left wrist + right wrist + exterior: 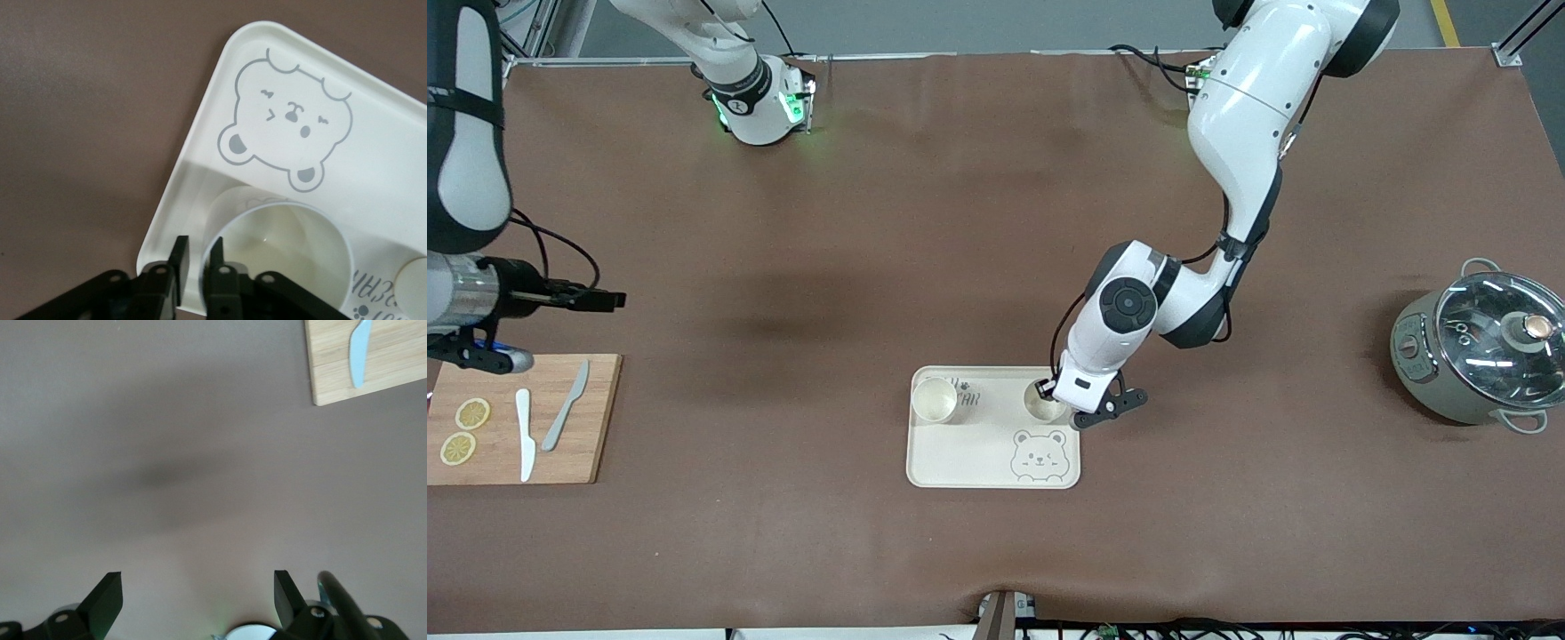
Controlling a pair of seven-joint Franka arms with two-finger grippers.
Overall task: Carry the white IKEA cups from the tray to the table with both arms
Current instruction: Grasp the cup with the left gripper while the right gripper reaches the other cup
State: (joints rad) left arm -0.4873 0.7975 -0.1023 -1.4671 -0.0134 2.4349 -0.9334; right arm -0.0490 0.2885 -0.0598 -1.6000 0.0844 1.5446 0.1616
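The left hand (pixel 195 263) pinches the rim wall of one white cup (pixel 283 257) standing on the tray (pixel 969 462), so it should lift straight up before swinging to the bench (pixel 1209 498), while the right hand (pixel 198 593) moves released above bare bench.

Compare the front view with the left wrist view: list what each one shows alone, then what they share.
Only the front view: the right gripper moving open above the table by the cutting board, the knives, lemon slices and pot.

Only the left wrist view: the left gripper pinching the cup's rim, one finger inside, one outside.

Both: the tray, its bear drawing, that cup, the second cup.
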